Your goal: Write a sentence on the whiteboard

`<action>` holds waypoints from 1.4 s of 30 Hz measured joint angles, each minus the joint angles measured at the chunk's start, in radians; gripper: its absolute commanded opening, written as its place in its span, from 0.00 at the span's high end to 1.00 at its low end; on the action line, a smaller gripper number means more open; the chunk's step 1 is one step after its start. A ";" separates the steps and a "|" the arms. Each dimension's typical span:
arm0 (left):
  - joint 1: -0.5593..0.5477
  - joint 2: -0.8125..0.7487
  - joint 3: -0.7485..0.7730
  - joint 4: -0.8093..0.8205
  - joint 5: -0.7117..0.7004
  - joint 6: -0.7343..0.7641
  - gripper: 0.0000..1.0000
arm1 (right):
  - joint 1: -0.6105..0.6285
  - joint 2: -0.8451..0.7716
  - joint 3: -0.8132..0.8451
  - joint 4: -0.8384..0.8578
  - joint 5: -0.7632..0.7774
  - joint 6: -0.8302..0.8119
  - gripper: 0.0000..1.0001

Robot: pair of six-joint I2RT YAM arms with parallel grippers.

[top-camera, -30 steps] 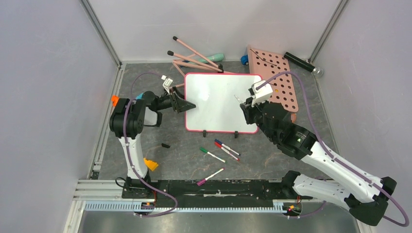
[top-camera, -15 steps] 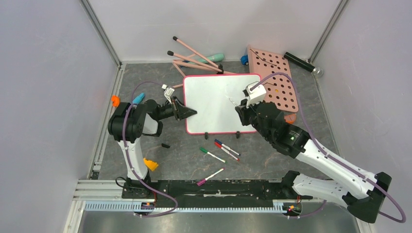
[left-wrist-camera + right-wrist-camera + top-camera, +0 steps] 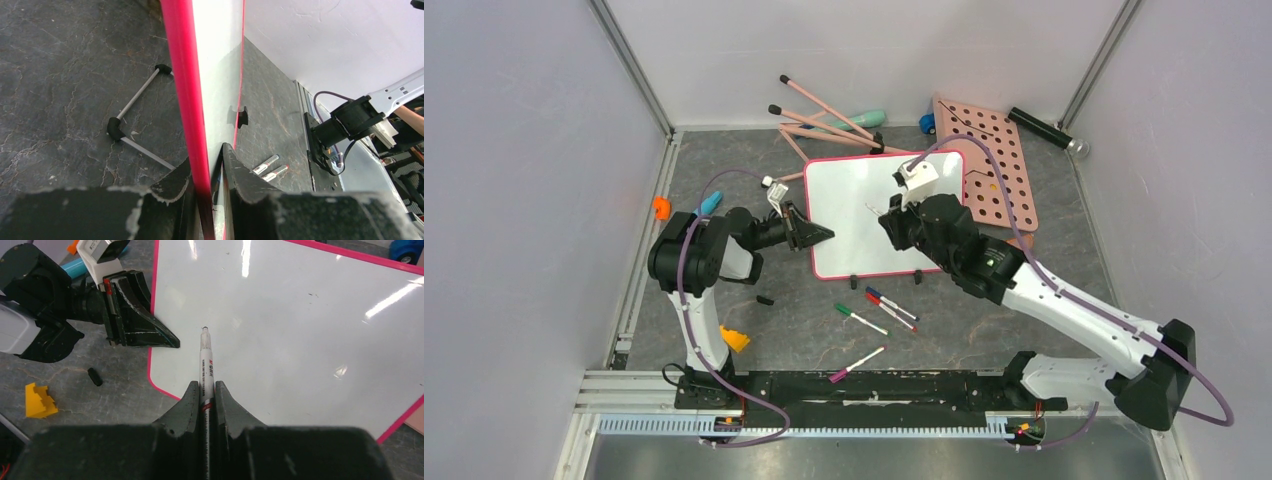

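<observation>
- Right now the whiteboard (image 3: 849, 195) sits mid-desk between the two arms. It is nearly square to the desk, so its left edge faces the left arm.
- Left claw (image 3: 819, 234) is clenched on the board's left edge. The left wrist view shows the pink-red rim (image 3: 182, 75) pinched between its two dark fingers.
- Right claw (image 3: 206, 385) is grasping a white marker (image 3: 206, 365) by the barrel, with the tip pointing away from the wrist.
- That tip hangs over the left part of the board's face, near the left claw. I cannot tell whether it touches the surface.
- From the right wrist, the board's face reads as glossy white with streaks of glare.
- Two small black clips (image 3: 854, 282) stand at the board's near edge.
- Several loose markers (image 3: 876, 310) lie on the desk (image 3: 804, 320) just nearer than the board.
- A small black cap (image 3: 765, 299) and a yellow block (image 3: 734, 338) lie near the left arm.
- A pink panel of round holes (image 3: 994, 165) lies just beside the board's right edge.
</observation>
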 measured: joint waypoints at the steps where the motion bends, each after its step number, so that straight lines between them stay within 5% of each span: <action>1: -0.001 0.000 0.002 0.000 0.000 0.000 0.85 | 0.000 0.013 0.009 0.003 -0.002 0.004 1.00; 6: -0.005 0.000 0.000 0.000 -0.006 0.000 0.98 | 0.000 0.097 0.079 0.021 -0.008 0.037 1.00; 42: -0.049 -0.006 -0.022 0.021 -0.052 0.029 0.98 | 0.025 0.517 0.456 0.040 0.065 0.050 1.00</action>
